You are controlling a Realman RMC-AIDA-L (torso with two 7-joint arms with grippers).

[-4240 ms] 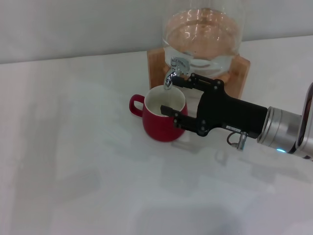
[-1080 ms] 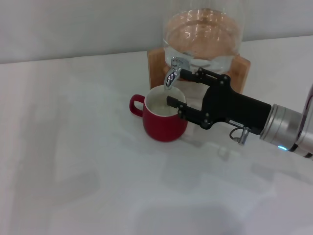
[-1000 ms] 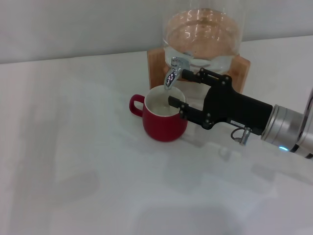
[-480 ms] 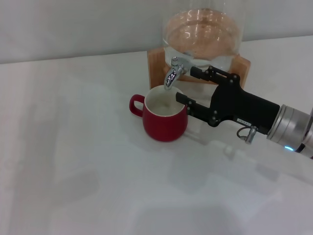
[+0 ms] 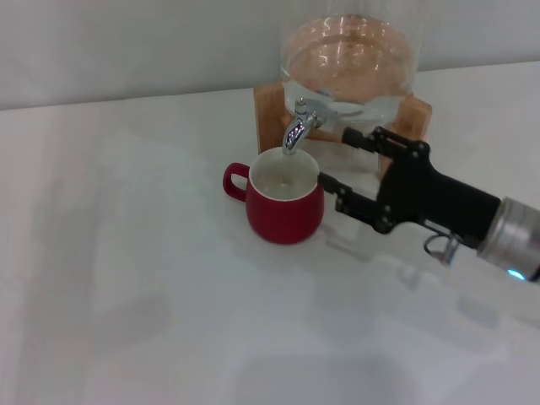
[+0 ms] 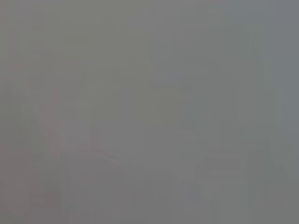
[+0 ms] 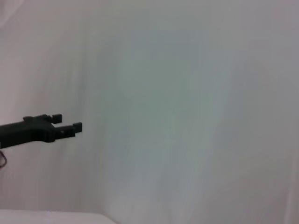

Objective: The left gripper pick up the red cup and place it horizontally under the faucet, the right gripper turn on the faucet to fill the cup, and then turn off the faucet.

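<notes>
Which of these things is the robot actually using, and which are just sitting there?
In use: the red cup standing under the faucet; the glass jar with that faucet; the right gripper, open beside the cup.
Just there: the jar's wooden stand, the white table.

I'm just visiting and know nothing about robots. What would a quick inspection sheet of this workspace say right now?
Surface: white table, bare in front.
Job's things: red cup upright under the faucet spout; glass jar on wooden stand.
Clutter: nothing seen.
Grippers: right gripper, end effector open, beside the cup and faucet, touching neither; left gripper not in view.
Cables: a short loop on the right gripper.
Surroundings: plain pale wall.
</notes>
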